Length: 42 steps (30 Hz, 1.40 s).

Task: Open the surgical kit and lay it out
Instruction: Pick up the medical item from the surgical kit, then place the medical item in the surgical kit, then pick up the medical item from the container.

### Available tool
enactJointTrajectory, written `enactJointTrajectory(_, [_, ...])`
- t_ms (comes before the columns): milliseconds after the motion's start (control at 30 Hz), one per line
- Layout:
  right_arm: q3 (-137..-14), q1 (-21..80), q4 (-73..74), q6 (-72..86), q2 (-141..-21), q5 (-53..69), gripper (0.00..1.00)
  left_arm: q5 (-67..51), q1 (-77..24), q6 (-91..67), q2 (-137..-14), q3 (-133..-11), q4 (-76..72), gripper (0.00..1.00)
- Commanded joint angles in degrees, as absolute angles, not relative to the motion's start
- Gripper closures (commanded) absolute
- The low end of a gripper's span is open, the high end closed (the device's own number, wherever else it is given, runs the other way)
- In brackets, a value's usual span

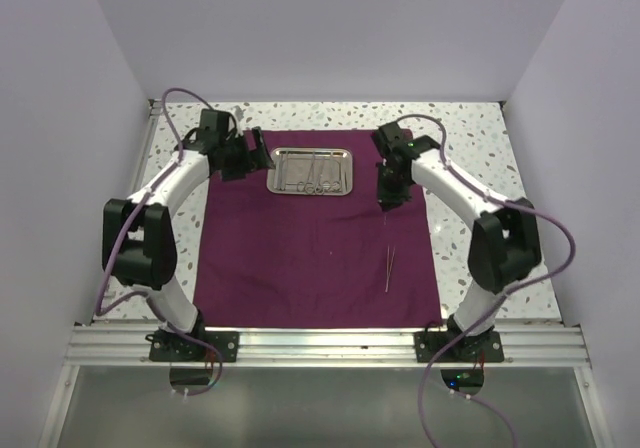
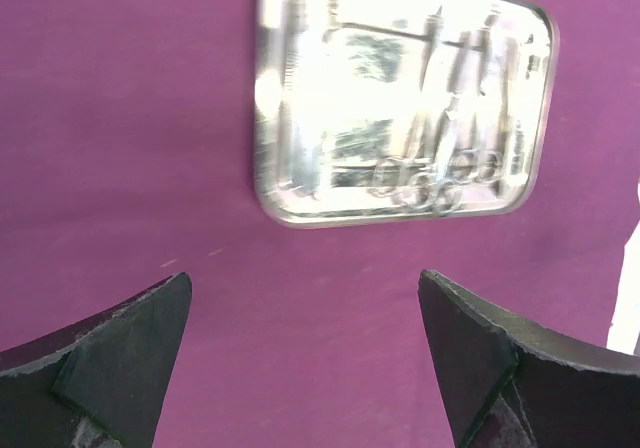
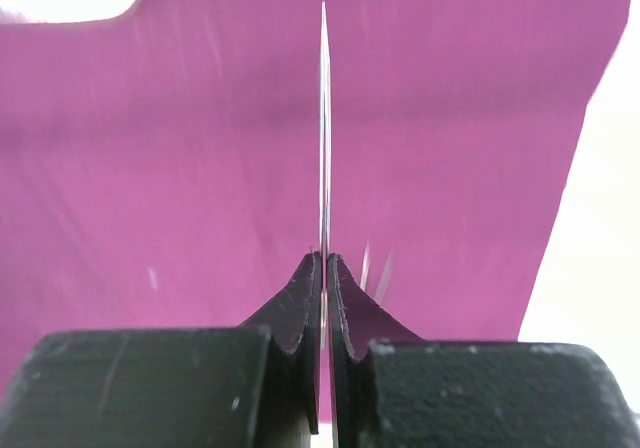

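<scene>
**One instrument pinched edge-on while the rest wait in the tray**

The purple cloth (image 1: 300, 268) lies spread flat over the middle of the speckled table (image 1: 470, 148), so the opening step looks done and the laying-out is under way. The steel tray (image 1: 285, 168) sits on the cloth's far edge, near centre, with several ring-handled instruments (image 2: 425, 183) lying side by side in it. One pair of tweezers (image 1: 389, 268) lies alone on the cloth's right half, well apart from the tray, apparently already set out.

The right gripper (image 1: 386, 204) hangs above the cloth just right of the tray, jaws pressed together on a slim steel instrument (image 3: 324, 118). The wrist view shows it only as a thin edge, so I cannot tell its kind. It probably rides clear of the fabric so that it can be set down near the tweezers without dragging.

The left gripper (image 1: 252, 156) hovers just beside the tray's left end, fingers spread wide and holding nothing, likely ready to steady the tray or take the next piece.
</scene>
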<state>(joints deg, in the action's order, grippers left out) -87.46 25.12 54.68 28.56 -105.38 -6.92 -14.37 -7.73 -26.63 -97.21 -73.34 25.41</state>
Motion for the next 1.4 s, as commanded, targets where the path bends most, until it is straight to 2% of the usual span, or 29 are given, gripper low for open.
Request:
enactJointTrajectory(0, [-76.4, 28.9, 51.9, 31.9, -96.2, -3.3, 1.00, -15.9, -11.4, -29.2, -103.0, -79.8, 23.9, 0.01])
enactJointTrajectory(200, [-55.8, 34.4, 46.8, 39.9, -86.3, -2.8, 1.00, -9.1, -18.7, -29.9, -113.4, -93.5, 28.6, 0.08])
enactJointTrajectory(333, [-49.6, 35.2, 43.7, 42.4, -83.8, -1.1, 1.00, -2.3, -23.8, -30.4, -118.7, -100.6, 31.2, 0.10])
enactJointTrajectory(367, [-49.1, 35.2, 43.7, 42.3, -83.9, -1.8, 0.94, -1.6, -24.6, -30.4, -119.7, -101.9, 32.1, 0.12])
enactJointTrajectory(433, [-49.0, 35.2, 44.4, 41.6, -84.3, -2.5, 0.74, -0.3, -26.4, -30.4, -122.3, -105.6, 32.6, 0.13])
enactJointTrajectory(467, [-49.3, 35.2, 44.8, 41.3, -84.4, -3.1, 0.55, -0.2, -27.1, -30.7, -123.0, -106.6, 33.0, 0.14])
enactJointTrajectory(500, [-49.8, 35.2, 45.4, 40.9, -84.1, -3.9, 0.45, 1.4, -27.6, -30.8, -124.0, -108.1, 33.0, 0.14])
enactJointTrajectory(567, [-52.2, 35.2, 47.5, 40.5, -83.4, -4.8, 0.34, 2.8, -28.9, -31.2, -124.9, -109.2, 32.8, 0.15])
enactJointTrajectory(933, [-66.1, 35.2, 61.0, 37.6, -77.2, -9.0, 0.32, 10.4, -36.1, -31.3, -136.7, -124.7, 34.6, 0.21])
enactJointTrajectory(1367, [-66.2, 35.2, 67.5, 38.5, -68.4, -10.6, 0.32, 15.1, -38.5, -34.4, -143.6, -129.8, 35.9, 0.34])
